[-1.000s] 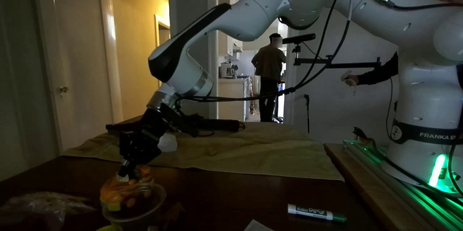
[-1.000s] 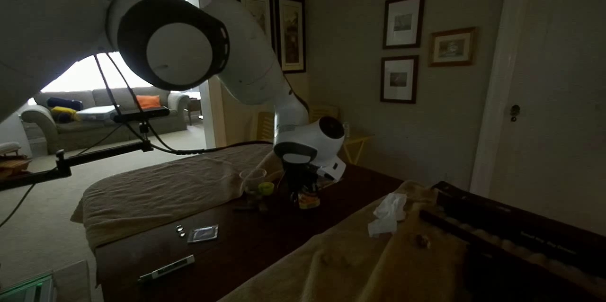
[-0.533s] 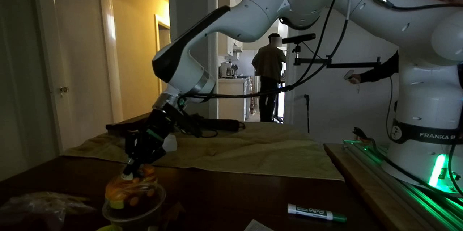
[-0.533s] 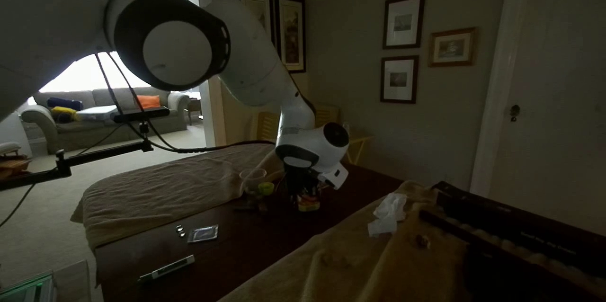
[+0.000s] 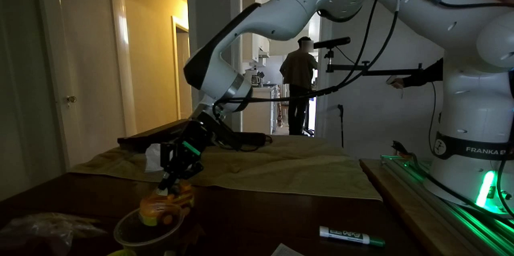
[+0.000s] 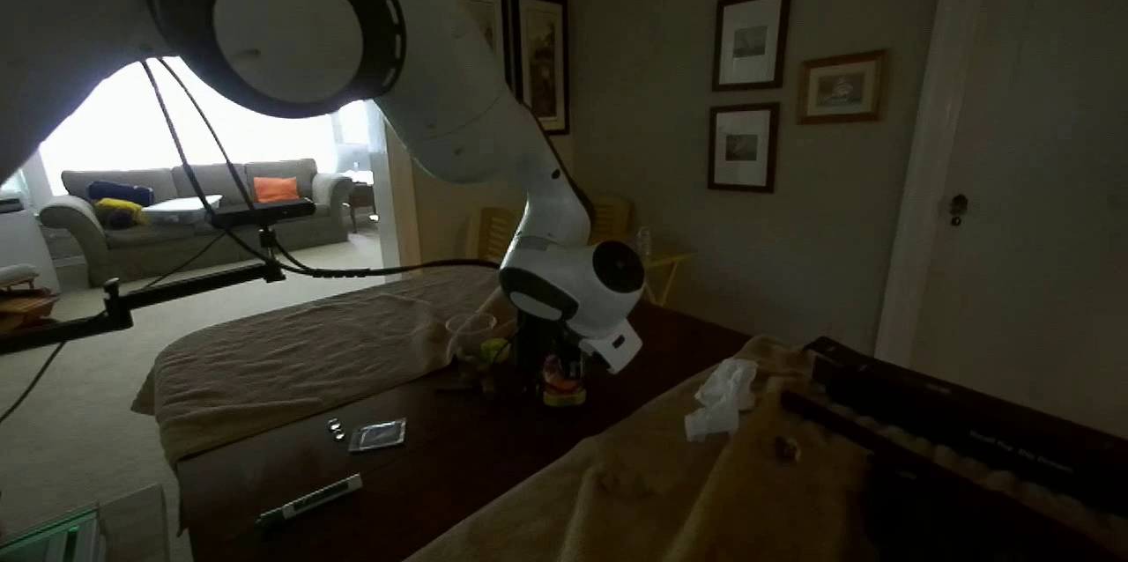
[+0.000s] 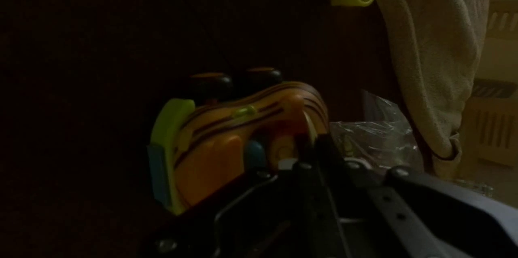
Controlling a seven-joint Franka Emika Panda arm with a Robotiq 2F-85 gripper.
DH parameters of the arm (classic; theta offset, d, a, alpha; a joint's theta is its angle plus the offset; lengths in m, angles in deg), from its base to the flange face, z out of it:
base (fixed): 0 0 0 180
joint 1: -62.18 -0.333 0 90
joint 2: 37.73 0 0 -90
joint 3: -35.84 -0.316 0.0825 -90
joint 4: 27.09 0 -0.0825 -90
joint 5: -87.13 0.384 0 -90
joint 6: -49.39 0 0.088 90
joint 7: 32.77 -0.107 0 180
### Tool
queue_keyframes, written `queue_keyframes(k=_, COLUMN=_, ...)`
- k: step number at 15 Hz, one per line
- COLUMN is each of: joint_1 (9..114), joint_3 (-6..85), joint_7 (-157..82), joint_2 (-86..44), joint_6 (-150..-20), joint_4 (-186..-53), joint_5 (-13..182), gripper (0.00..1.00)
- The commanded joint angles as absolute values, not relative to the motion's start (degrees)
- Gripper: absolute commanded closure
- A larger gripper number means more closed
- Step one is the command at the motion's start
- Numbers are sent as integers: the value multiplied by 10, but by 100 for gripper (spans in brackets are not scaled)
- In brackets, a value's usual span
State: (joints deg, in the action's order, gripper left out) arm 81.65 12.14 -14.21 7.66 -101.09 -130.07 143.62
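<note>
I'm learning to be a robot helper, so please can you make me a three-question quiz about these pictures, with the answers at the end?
1. Fill in the gap: the gripper holds an orange ____.
2. True or false: the marker lies on the tan towel.
3. What color is the marker's cap? A) red B) green C) black

Key:
1. toy car
2. False; it lies on the dark table.
3. B
</note>
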Motion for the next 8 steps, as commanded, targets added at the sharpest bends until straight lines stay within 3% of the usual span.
queue_keyframes(k=1, joint_1=806, joint_3=150, joint_7=-105, joint_2=14, joint_6=-1000, joint_4=-1411, joint_5=1524, gripper=98)
queue_keyframes(k=8, joint_1=748, joint_3=232, joint_7=-67, joint_2=-89, joint_6=-977, joint_4=-1549, joint_5=1668, gripper=98)
